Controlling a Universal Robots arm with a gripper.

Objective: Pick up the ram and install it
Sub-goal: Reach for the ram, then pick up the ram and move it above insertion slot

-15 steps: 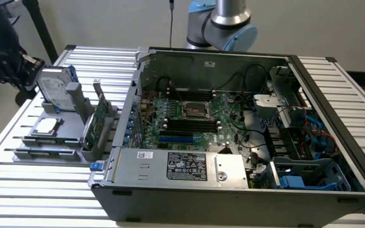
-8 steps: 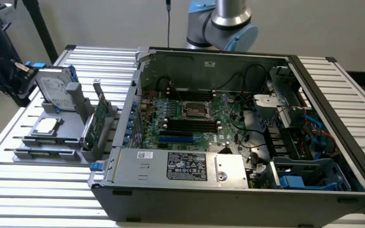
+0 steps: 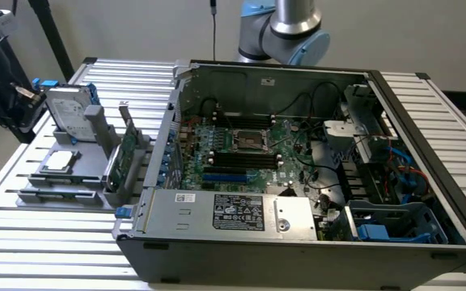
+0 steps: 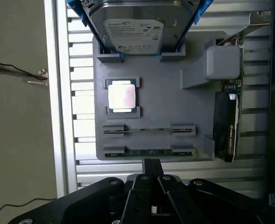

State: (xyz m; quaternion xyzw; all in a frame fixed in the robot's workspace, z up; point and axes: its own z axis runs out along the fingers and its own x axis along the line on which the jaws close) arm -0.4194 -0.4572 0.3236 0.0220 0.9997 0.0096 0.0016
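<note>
The ram (image 4: 148,152), a thin green stick, stands on edge in the gray holder (image 4: 161,112)

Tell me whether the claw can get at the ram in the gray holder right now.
Probably yes: the ram sits uncovered in the holder, in the slot nearest the claw, with nothing between them.

A counter (image 3: 47,248) of ribbed aluminium slats catches soft, even light. Behind it stands a plain pale wall (image 3: 136,30) with a thin black cable (image 3: 213,24) hanging down it. Past the counter's edge, well aside of the fingers (image 4: 148,169), lies dull beige floor (image 4: 16,130).
</note>
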